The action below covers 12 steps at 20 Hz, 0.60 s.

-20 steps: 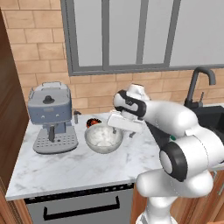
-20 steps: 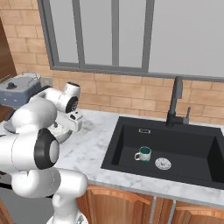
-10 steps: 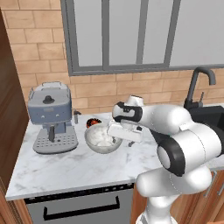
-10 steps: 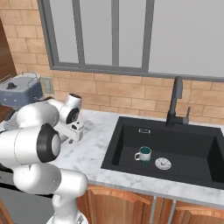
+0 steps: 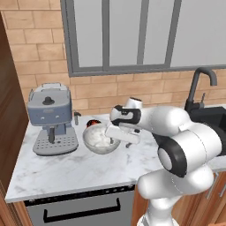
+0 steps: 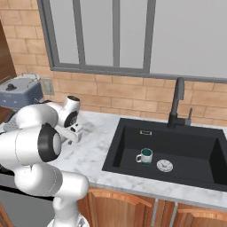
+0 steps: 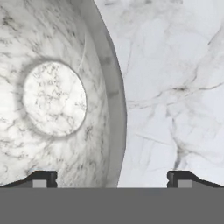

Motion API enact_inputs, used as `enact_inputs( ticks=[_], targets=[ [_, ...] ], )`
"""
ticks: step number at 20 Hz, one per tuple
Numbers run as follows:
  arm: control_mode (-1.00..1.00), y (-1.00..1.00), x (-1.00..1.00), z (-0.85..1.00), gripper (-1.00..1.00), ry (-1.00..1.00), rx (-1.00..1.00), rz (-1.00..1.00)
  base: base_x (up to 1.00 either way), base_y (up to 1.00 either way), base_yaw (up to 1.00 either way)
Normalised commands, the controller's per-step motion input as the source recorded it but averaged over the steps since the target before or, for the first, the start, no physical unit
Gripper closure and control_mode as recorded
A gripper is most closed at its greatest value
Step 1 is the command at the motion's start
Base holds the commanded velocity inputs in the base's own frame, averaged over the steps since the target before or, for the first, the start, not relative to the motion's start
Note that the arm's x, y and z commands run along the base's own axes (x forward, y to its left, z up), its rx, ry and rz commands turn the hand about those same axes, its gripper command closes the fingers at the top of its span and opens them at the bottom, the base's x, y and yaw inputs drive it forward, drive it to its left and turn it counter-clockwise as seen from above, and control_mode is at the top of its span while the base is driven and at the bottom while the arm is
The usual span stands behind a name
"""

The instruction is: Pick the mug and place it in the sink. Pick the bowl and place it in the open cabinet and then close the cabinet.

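Note:
The large speckled grey-white bowl stands on the marble counter beside the coffee machine. My gripper hangs low over its right rim, jaws wide open. In the hand view the bowl covers the left half, and its rim runs down between my gripper's two fingertips; one tip is over the bowl's inside, the other over bare counter. Nothing is held. The small white mug stands upright on the floor of the black sink. A reddish-brown side of the tall cabinet rises at the far left.
A grey coffee machine stands left of the bowl. A small dark dish with red contents sits behind the bowl by the brick wall. The black faucet rises behind the sink. Bare marble lies in front of the bowl.
My hand has come down and slightly left, from above the bowl to its right rim. The jaws stayed open. The bowl has shifted slightly left; the mug has not moved.

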Motion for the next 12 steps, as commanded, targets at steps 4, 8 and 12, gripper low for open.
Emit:
enact_inputs(
  ticks=[4,8,12],
  targets=[
    [-1.00,0.33,0.10,-0.23,1.00,-0.03,0.00,0.00,0.00,0.00,0.00],
    [-1.00,0.05,0.00,-0.15,1.00,-0.05,0.00,0.00,0.00,0.00,0.00],
    [-1.00,0.00,0.00,-0.04,1.00,-0.01,0.00,0.00,0.00,0.00,0.00]
  ],
)
